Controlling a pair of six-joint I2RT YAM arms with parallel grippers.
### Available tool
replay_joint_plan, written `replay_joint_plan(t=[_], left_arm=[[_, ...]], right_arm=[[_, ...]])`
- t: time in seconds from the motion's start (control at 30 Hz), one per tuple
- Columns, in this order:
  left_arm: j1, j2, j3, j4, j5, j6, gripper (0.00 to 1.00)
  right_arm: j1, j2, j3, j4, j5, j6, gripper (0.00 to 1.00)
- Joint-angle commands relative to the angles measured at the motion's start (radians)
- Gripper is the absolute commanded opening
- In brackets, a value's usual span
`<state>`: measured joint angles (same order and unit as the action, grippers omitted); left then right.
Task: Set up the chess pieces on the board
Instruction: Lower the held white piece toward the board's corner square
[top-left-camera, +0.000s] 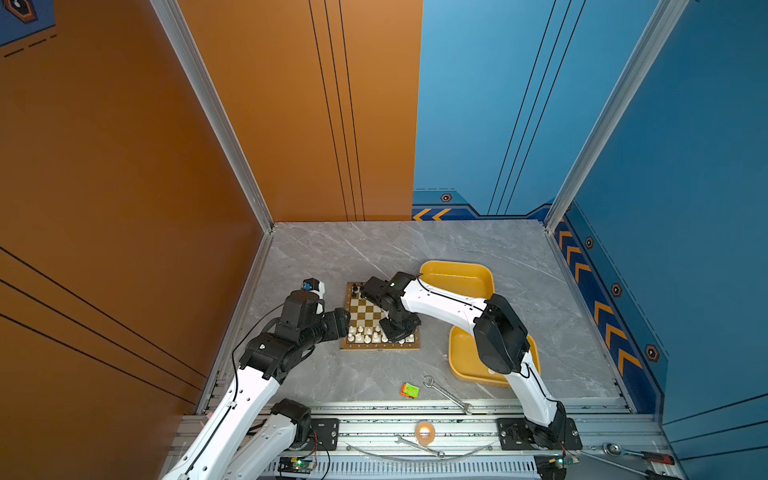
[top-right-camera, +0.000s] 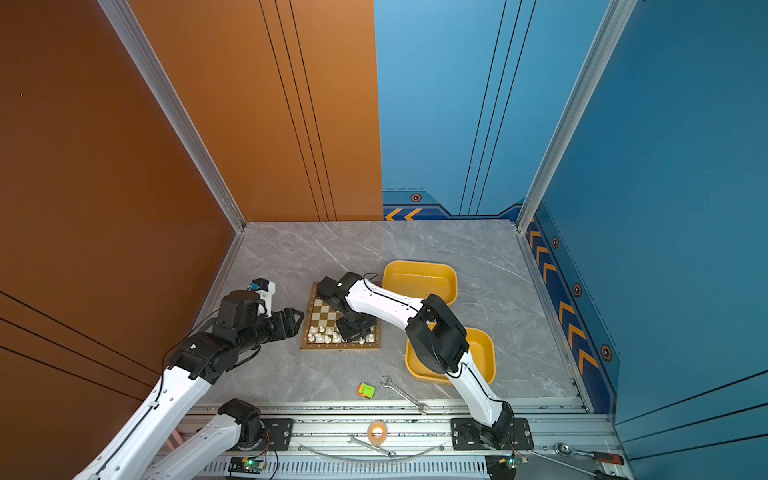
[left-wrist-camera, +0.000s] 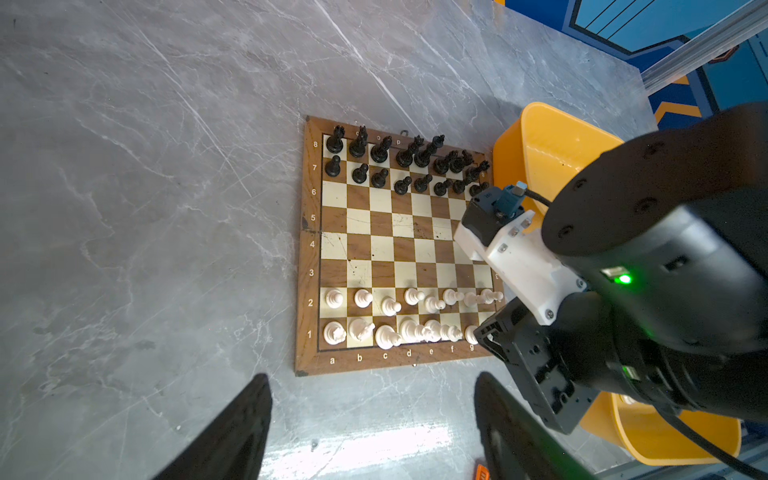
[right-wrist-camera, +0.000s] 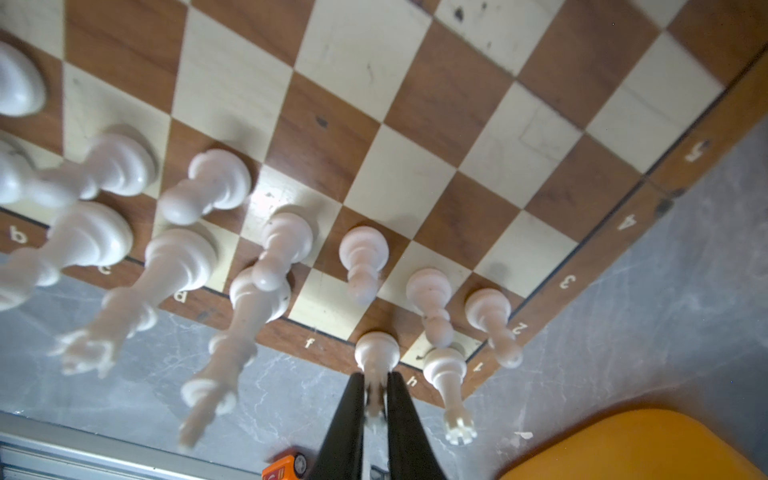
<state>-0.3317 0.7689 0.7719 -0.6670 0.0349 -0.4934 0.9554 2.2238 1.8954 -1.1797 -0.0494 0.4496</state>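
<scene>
The right gripper (right-wrist-camera: 375, 376) is pointing down at the board (top-left-camera: 365, 309) with its jaws standing only a sliver apart. The slim upper part of a white piece (right-wrist-camera: 376, 353) is sitting between them. Whether the fingers (right-wrist-camera: 345, 424) are pressing on it or merely flanking it, I cannot tell. That piece is standing upright with its base on a brown square in the row nearest the lettered edge, between the letters f and h. In both top views this spot is lying toward 5 o'clock of the board. A white rook (right-wrist-camera: 446, 368) is standing just beside it on the corner square.

The left gripper (left-wrist-camera: 372, 380) is hanging with its jaws spread wide and only grey tabletop (left-wrist-camera: 145, 208) showing between them. In both top views it is hovering at 9 o'clock of the board, just off the brown border.

The other white pieces (left-wrist-camera: 390, 316) are standing in two rows along the board's 6 o'clock edge. The black pieces (left-wrist-camera: 399, 162) are standing in two rows along its 12 o'clock edge.

A yellow tray (top-left-camera: 453, 280) is lying at 2 o'clock of the board. A second yellow tray (top-left-camera: 461, 361) is lying at 4 o'clock, partly under the right arm (top-left-camera: 440, 301). A wrench (top-left-camera: 446, 395) is lying at 5 o'clock near the front rail, and a small green and orange block (top-left-camera: 410, 390) is lying at 6 o'clock.
</scene>
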Motion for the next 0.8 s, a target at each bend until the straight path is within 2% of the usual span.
replay_joint_plan(t=[0.0,0.07,0.17,0.57,0.77], left_arm=[[0.012,-0.011,-0.018,-0.014,0.023,0.016,0.78],[0.013,-0.013,-0.019,-0.014,0.024,0.016,0.78],[0.014,-0.017,-0.021,-0.014,0.024,0.016,0.78],[0.020,-0.040,-0.021,-0.020,0.014,0.012,0.78],[0.021,-0.043,-0.020,-0.026,0.013,0.012,0.78]], right_arm=[[0.000,0.019,0.019,-0.046,0.001,-0.003,0.24],[-0.001,0.014,0.024,-0.046,0.007,-0.006,0.29],[-0.008,0.013,0.036,-0.049,0.017,-0.009,0.29],[0.005,0.007,0.005,-0.053,0.006,-0.014,0.17],[0.011,0.016,0.013,-0.054,0.025,-0.008,0.06]])
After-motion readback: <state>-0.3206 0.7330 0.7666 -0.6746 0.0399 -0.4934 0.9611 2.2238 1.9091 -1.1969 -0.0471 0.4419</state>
